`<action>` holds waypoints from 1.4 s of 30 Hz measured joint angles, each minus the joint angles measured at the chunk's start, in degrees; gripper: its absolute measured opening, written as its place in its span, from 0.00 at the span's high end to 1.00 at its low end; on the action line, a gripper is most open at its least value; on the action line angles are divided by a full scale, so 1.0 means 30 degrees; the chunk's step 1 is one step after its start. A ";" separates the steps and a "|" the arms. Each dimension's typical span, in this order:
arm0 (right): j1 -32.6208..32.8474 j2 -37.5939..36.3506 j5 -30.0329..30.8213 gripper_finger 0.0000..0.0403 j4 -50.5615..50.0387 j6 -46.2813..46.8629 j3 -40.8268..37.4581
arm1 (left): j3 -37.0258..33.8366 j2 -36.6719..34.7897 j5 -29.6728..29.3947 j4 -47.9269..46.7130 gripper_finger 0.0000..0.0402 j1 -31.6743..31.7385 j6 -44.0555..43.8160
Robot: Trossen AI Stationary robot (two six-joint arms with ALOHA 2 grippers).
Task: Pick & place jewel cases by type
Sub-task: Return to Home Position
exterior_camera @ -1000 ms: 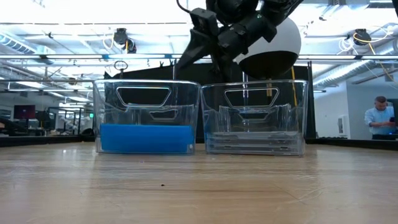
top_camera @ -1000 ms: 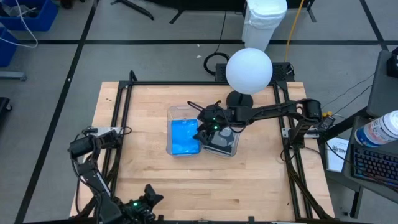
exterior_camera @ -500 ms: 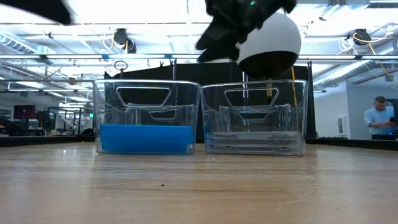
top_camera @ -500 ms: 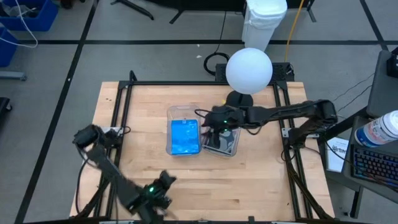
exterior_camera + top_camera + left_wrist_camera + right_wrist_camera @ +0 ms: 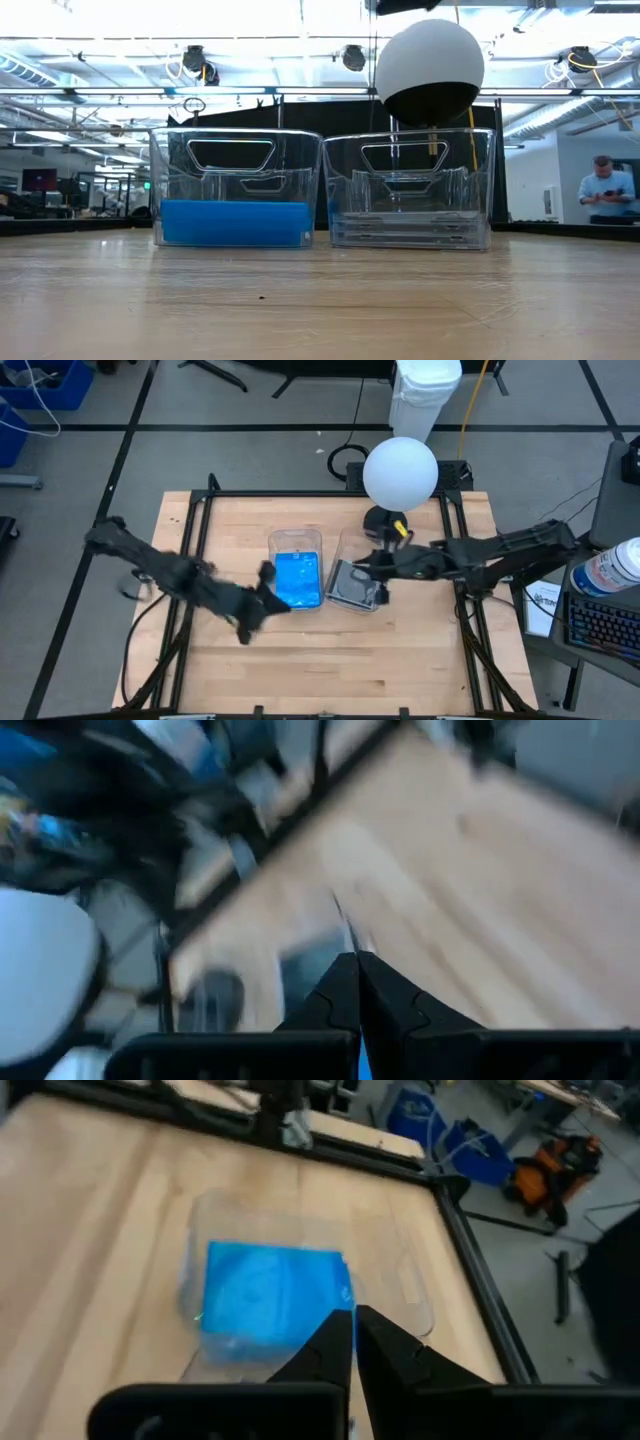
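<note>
Two clear tubs stand side by side at the table's middle. The left tub holds a stack of blue jewel cases, which also shows in the right wrist view. The right tub holds clear/dark grey jewel cases lying flat on its floor. My left gripper hangs shut in the air by the blue tub's left side, and its fingers hold nothing. My right gripper is raised over the right tub's right part, shut and holding nothing.
A white globe on a black stand rises behind the tubs. Black frame rails run along the table's sides. Bare wood lies on the near side of the tubs. A person stands far off in the room.
My left gripper has swung up from the table's near left corner toward the blue tub, turning as it rose. My right gripper has risen from over the tubs, drawn back toward the table's right edge, rolled, and shut with nothing in it. The cases stay in their tubs.
</note>
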 joint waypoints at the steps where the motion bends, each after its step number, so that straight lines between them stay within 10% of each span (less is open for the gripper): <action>1: 0.0193 -0.0523 -0.0009 0.98 -0.0085 0.0067 -0.0456 | -0.0369 -0.0864 0.0653 0.0756 0.99 0.0335 0.0277; 14: 0.0719 -0.9778 -0.0044 1.00 1.0710 0.2325 -1.2081 | -1.1075 -1.2686 0.2460 0.9361 1.00 0.4021 -0.3683; 21: 0.0327 -1.1866 -0.1579 1.00 1.4710 0.3988 -1.5972 | -1.6317 -1.4871 0.6730 1.3585 1.00 0.5737 -0.4572; 31: 0.1110 -1.4964 -0.1511 1.00 1.5129 0.2249 -1.8775 | -2.1183 -2.1183 0.7818 1.4499 1.00 0.5348 -0.5905; 42: -0.1125 -1.8414 -0.4006 1.00 1.8437 0.3162 -2.2582 | -2.5649 -2.2031 0.6729 1.6582 1.00 0.7500 -0.7830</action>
